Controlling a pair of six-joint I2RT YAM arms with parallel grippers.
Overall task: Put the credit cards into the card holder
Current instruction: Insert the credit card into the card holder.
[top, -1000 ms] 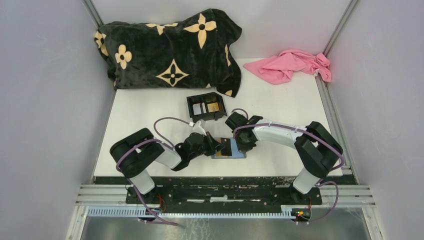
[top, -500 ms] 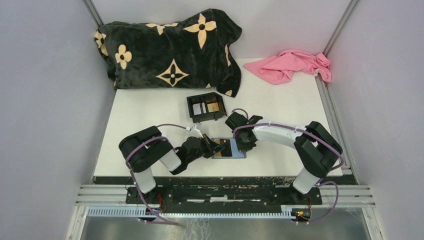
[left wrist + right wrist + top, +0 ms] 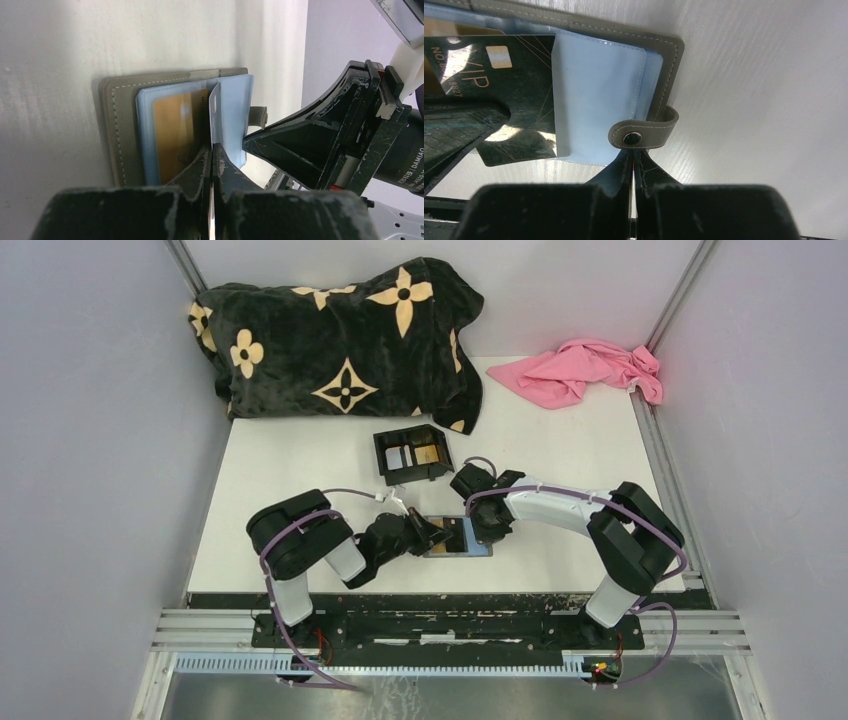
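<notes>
Progress: gold card [image 3: 172,135] seated, black card [image 3: 519,95] partway into card holder [image 3: 458,538], table's [image 3: 560,450] near edge.
Left gripper [image 3: 210,150] pinches it; right gripper [image 3: 632,155] closed at the clasp [image 3: 644,134]; two cards [image 3: 412,456] wait in black box [image 3: 383,450].

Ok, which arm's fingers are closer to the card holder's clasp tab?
Right. The right fingers sit at the clasp tab; the left fingers are across the card holder, pinching the black card.
</notes>
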